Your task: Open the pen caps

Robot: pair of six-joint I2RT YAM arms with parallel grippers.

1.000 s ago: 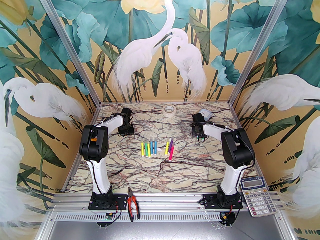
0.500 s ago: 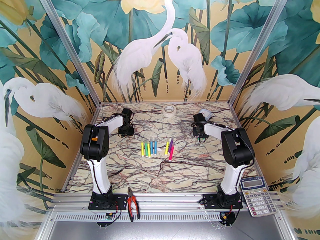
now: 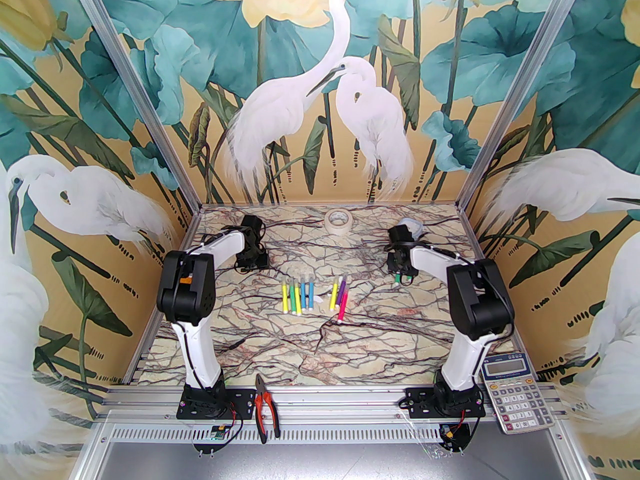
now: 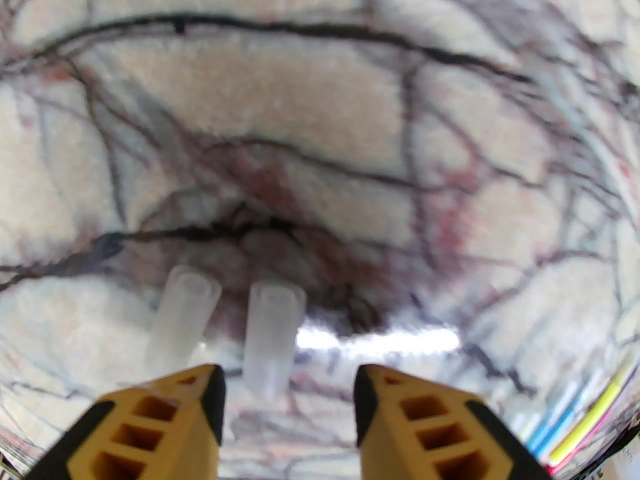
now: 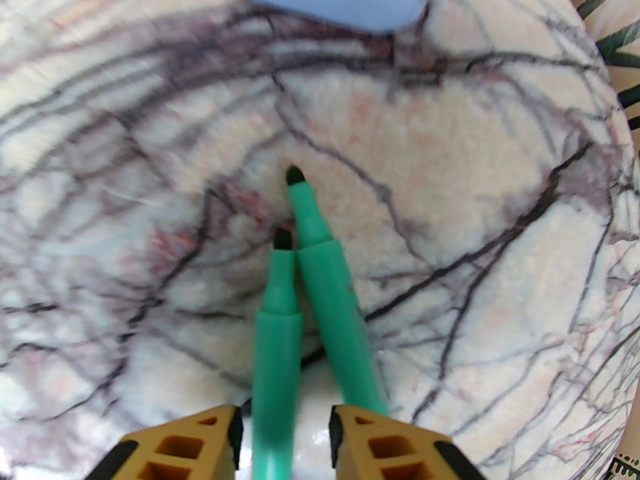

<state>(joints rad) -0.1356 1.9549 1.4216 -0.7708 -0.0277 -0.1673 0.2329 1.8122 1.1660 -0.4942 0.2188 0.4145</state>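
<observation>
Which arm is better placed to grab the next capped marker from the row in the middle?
Left, probably. The left gripper hangs open over two loose caps, and the row of capped markers looks nearer to it in the top view. The right gripper, also open, straddles an uncapped green marker.

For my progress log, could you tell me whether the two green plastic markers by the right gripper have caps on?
No, both green plastic markers show bare dark tips in the right wrist view.

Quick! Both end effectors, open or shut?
Left end effector: open, straddling a pale translucent plastic cap.
Right end effector: open, straddling a thin green plastic marker.
</observation>
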